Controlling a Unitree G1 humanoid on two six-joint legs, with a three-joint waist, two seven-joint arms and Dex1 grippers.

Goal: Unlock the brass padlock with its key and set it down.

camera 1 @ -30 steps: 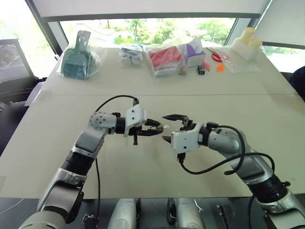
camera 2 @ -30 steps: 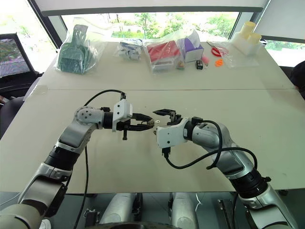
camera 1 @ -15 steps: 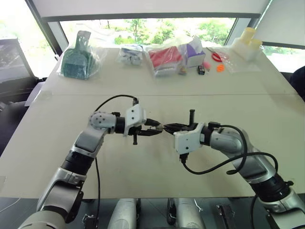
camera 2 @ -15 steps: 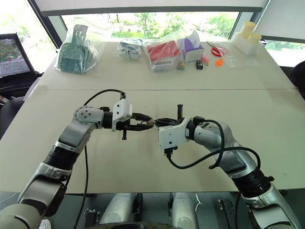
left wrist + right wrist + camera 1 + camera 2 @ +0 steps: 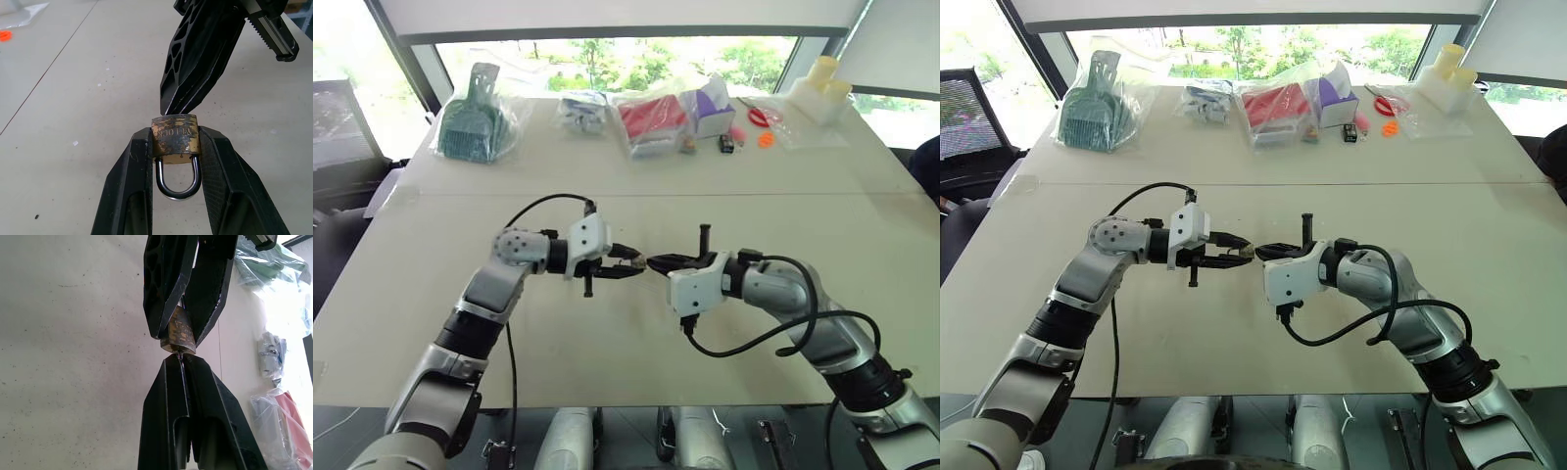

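- While the left gripper (image 5: 174, 161) is pinching the brass padlock (image 5: 174, 139) above the table (image 5: 431, 294), shackle toward its wrist, the keyway end is facing the right gripper (image 5: 182, 363).
- Pressed together on the thin key (image 5: 181, 358), the right gripper is lining up tip-to-tip with the padlock.
- Spread 1 second ago, the right fingers are now closed.

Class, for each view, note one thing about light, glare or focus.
Head views: windows glare white behind the bagged items. Left wrist view: the brass padlock is sharp, evenly lit, with a highlight on its shackle. Right wrist view: the bags at the edge wash out, and the close black jaws are nearly featureless.
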